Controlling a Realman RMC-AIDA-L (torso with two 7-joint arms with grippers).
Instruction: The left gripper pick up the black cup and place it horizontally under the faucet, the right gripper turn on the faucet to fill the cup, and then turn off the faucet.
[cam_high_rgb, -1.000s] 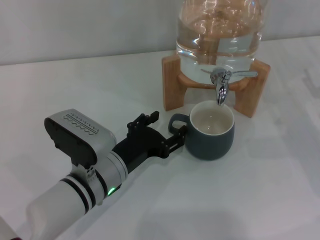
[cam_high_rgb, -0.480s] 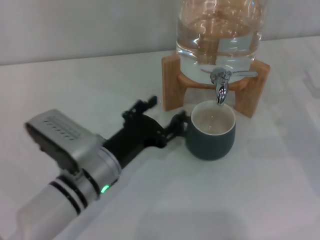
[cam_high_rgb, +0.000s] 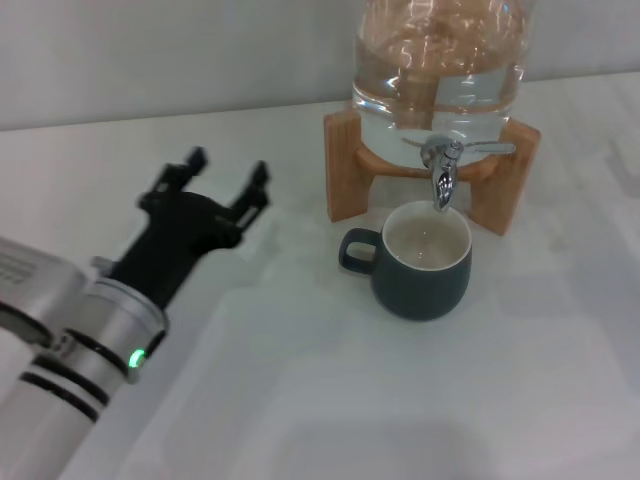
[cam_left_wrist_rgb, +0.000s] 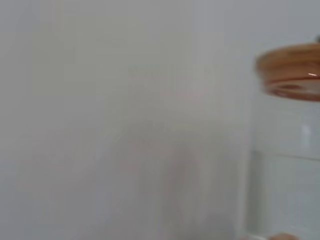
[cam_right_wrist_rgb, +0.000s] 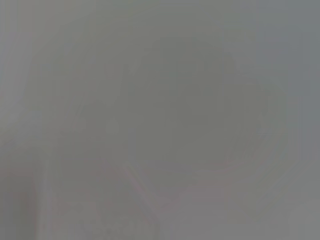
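The black cup (cam_high_rgb: 420, 262) stands upright on the white table, its cream inside showing and its loop handle pointing left. Directly above its rim hangs the chrome faucet (cam_high_rgb: 441, 171), whose flat lever lies sideways. No water stream shows. My left gripper (cam_high_rgb: 222, 175) is open and raised, well to the left of the cup and apart from it, holding nothing. The right gripper is out of view in every frame.
A large glass jar (cam_high_rgb: 437, 60) of water sits on a wooden stand (cam_high_rgb: 350, 165) behind the cup. The jar's wooden lid (cam_left_wrist_rgb: 292, 70) appears in the left wrist view. The white table (cam_high_rgb: 300, 400) spreads to the front and left.
My left gripper has moved away from the cup's handle and pulled back to the left and upward, fingers still spread. The cup has stayed under the faucet.
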